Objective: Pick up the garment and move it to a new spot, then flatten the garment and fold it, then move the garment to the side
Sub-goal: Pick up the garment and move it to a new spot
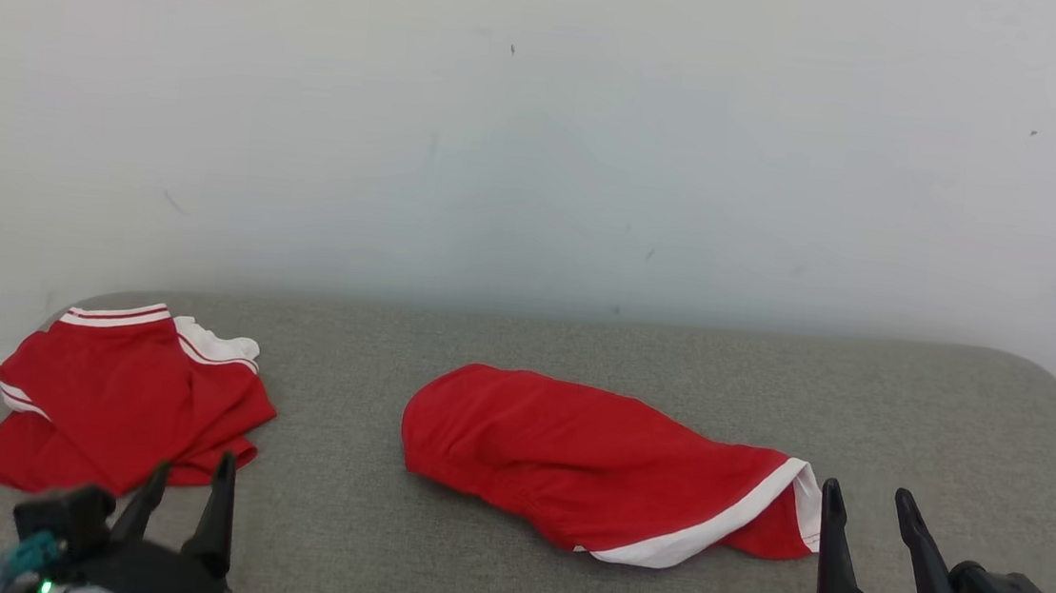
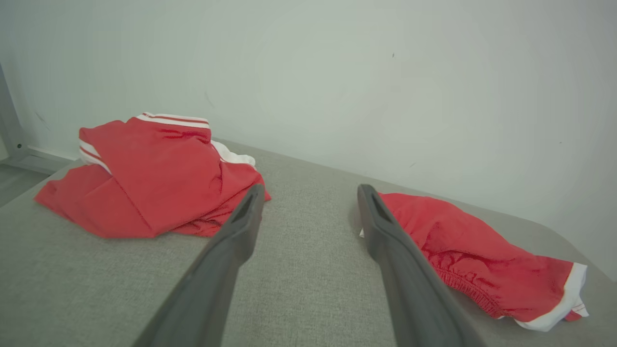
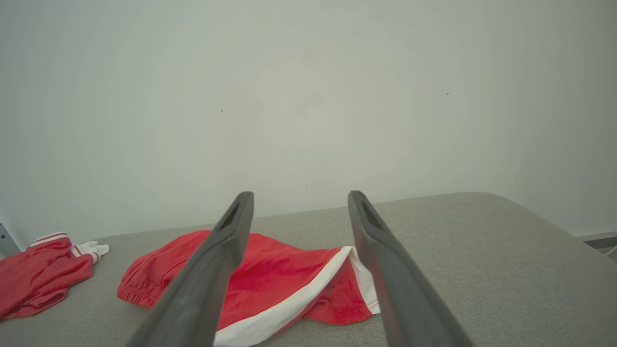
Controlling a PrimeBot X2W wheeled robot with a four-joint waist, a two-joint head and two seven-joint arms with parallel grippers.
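Observation:
A red garment (image 1: 572, 453) with a white hem band lies crumpled in the middle of the grey padded surface (image 1: 524, 344); it looks like a pair of shorts. Both wrist views also catch this garment (image 2: 462, 246) (image 3: 279, 274). My right gripper (image 1: 866, 488) stands open just right of its white hem, with nothing between the fingers (image 3: 301, 193). My left gripper (image 1: 194, 463) is open too, at the near edge of a second red piece of clothing, and holds nothing (image 2: 312, 189).
The second red garment (image 1: 118, 394) (image 2: 154, 178) (image 3: 33, 279), trimmed with white stripes, lies bunched at the surface's far left corner. A pale wall (image 1: 543, 126) rises directly behind the surface. Bare grey padding stretches to the right and along the front.

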